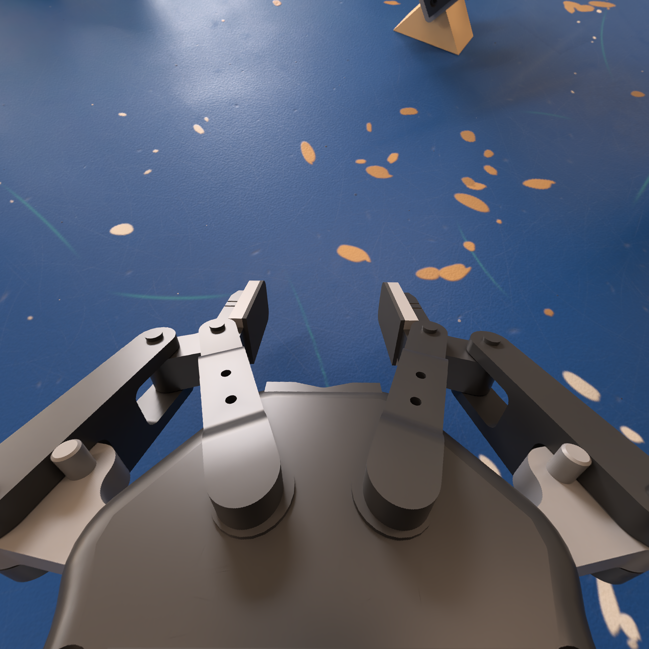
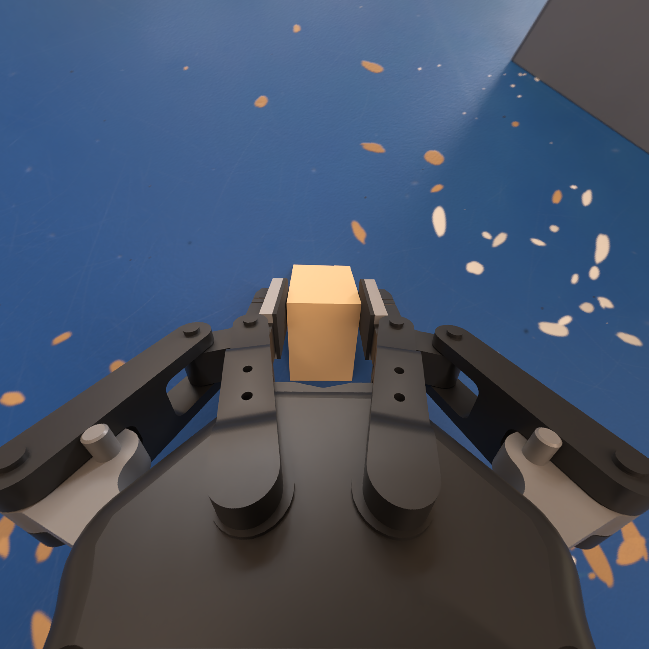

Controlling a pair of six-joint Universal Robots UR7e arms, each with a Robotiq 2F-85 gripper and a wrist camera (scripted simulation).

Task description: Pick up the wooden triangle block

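Note:
The wooden triangle block (image 2: pixel 321 323) is a pale tan wedge. In the right wrist view it sits between my right gripper's two pads, and my right gripper (image 2: pixel 322 316) is shut on it. The same block shows in the left wrist view (image 1: pixel 439 31) at the top right, with a dark finger (image 1: pixel 433 8) of the right gripper clamped on its face; whether it touches the surface I cannot tell. My left gripper (image 1: pixel 323 316) is open and empty, well short of the block and to its left.
The table (image 1: pixel 175 140) is blue with orange and cream flecks and faint green streaks. In the right wrist view a dark grey slab (image 2: pixel 597 63) fills the top right corner over the table.

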